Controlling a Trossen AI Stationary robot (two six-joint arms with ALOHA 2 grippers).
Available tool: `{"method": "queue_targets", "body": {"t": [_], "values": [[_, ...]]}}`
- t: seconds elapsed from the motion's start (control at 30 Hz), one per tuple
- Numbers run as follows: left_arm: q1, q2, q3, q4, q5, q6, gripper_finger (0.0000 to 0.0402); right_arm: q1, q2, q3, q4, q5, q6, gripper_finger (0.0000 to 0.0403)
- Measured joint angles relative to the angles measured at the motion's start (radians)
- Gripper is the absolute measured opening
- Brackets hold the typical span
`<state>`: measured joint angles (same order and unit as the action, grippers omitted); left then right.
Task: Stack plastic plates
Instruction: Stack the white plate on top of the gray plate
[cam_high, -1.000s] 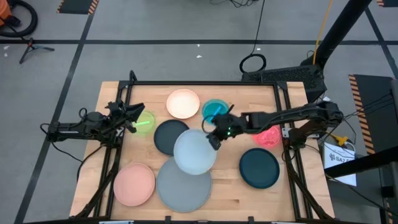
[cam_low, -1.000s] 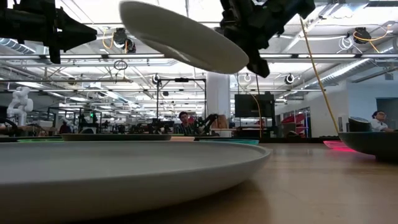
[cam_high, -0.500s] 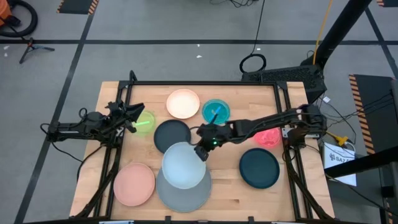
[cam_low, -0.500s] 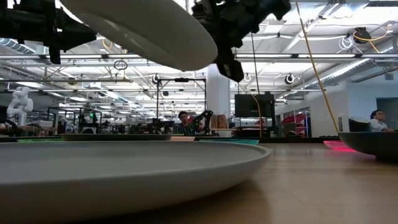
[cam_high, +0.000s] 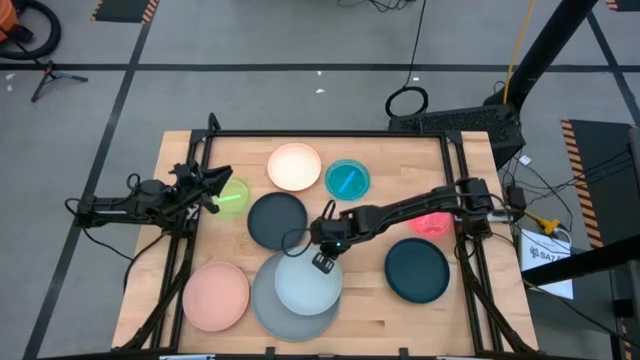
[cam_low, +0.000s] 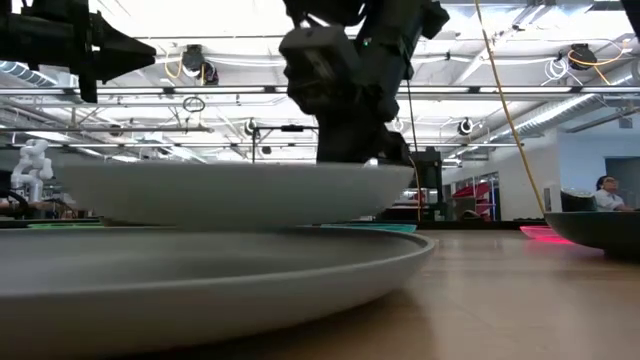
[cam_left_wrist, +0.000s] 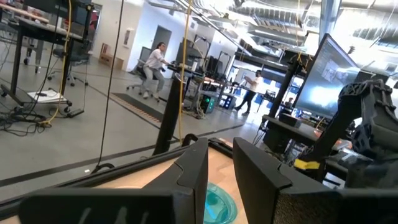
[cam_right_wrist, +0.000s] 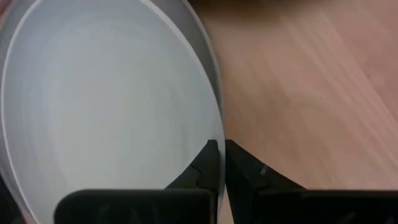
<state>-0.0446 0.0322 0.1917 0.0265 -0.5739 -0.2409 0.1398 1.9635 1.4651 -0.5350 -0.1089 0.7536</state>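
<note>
My right gripper is shut on the light blue plate, which hangs level and low over the large grey plate near the table's near edge. In the low view the light blue plate sits just above the grey plate's rim; whether they touch, I cannot tell. My left gripper waits by the table's left edge, open, next to the lime green dish. Flat on the table lie the black, cream, cyan, salmon pink, dark teal and pink-red plates. My right gripper pinches the light blue plate's rim on its far-right side, one finger inside the plate and one finger outside. The fingers come from above, slanting in from the table's right. The plate is level, over the grey plate.
The wooden table shows bare between the grey and dark teal plates. A black frame rail runs along the far edge, with rails down both sides. The right arm crosses above the table between the cyan and pink-red dishes.
My right gripper has moved toward the table's near edge and left, and down, carrying the light blue plate. The plate, high and tilted a second ago, is now level and low over the large grey plate.
</note>
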Motion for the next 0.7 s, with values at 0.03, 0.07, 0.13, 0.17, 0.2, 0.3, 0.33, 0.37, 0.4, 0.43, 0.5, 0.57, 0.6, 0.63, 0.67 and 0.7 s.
{"method": "queue_targets", "body": {"t": [0.03, 0.07, 0.13, 0.17, 0.2, 0.3, 0.33, 0.37, 0.4, 0.43, 0.5, 0.57, 0.6, 0.63, 0.67, 0.7], "values": [[0.000, 0.000, 0.000, 0.000, 0.000, 0.000, 0.0081, 0.000, 0.003, 0.000, 0.000, 0.000, 0.000, 0.0007], [0.000, 0.000, 0.000, 0.000, 0.000, 0.000, 0.0081, 0.002, 0.006, 0.000, 0.000, 0.000, 0.001, 0.0007], [0.000, 0.000, 0.000, 0.000, 0.000, 0.000, 0.0081, 0.002, 0.010, 0.000, 0.003, 0.001, 0.001, 0.0007], [0.000, 0.000, 0.000, 0.000, 0.000, 0.000, 0.0081, 0.002, 0.010, 0.000, 0.003, 0.000, 0.001, 0.0007], [0.000, 0.000, 0.000, 0.000, 0.000, 0.000, 0.0081, 0.002, 0.010, 0.000, 0.003, 0.000, 0.000, 0.0008], [0.000, 0.000, 0.000, 0.000, 0.000, 0.000, 0.0081, 0.002, 0.010, 0.000, 0.008, 0.002, -0.007, 0.0011], [0.000, 0.000, 0.000, 0.000, 0.000, 0.000, 0.0081, 0.002, 0.010, 0.000, 0.008, 0.003, -0.006, 0.0014], [0.000, 0.000, 0.000, 0.000, 0.000, 0.000, 0.0081, 0.002, 0.010, 0.000, 0.008, 0.003, -0.006, 0.0019], [0.000, 0.000, 0.000, 0.000, 0.000, 0.000, 0.0081, 0.002, 0.010, 0.000, 0.010, 0.003, -0.006, 0.0025], [0.000, 0.000, 0.000, 0.000, 0.000, 0.000, 0.0081, 0.002, 0.010, 0.000, 0.013, 0.003, -0.006, 0.0031], [0.000, 0.000, 0.000, 0.000, 0.000, 0.000, 0.0081, 0.002, 0.010, 0.000, 0.020, 0.003, -0.008, 0.0046], [0.000, 0.000, 0.000, 0.000, 0.000, 0.000, 0.0081, 0.002, 0.010, 0.000, 0.024, 0.003, -0.019, 0.0062], [0.000, 0.000, 0.000, 0.000, 0.000, 0.000, 0.0081, 0.002, 0.010, 0.000, 0.028, 0.003, -0.029, 0.0069], [0.000, 0.000, 0.000, 0.000, 0.000, 0.000, 0.0081, 0.002, 0.010, 0.000, 0.036, 0.003, -0.036, 0.0075], [0.000, 0.000, 0.000, 0.000, 0.000, 0.000, 0.0081, 0.002, 0.010, 0.000, 0.046, 0.003, -0.043, 0.0081], [0.000, 0.000, 0.000, 0.000, 0.000, 0.001, 0.0081, 0.002, 0.010, 0.000, 0.056, 0.003, -0.052, 0.0087]]}}
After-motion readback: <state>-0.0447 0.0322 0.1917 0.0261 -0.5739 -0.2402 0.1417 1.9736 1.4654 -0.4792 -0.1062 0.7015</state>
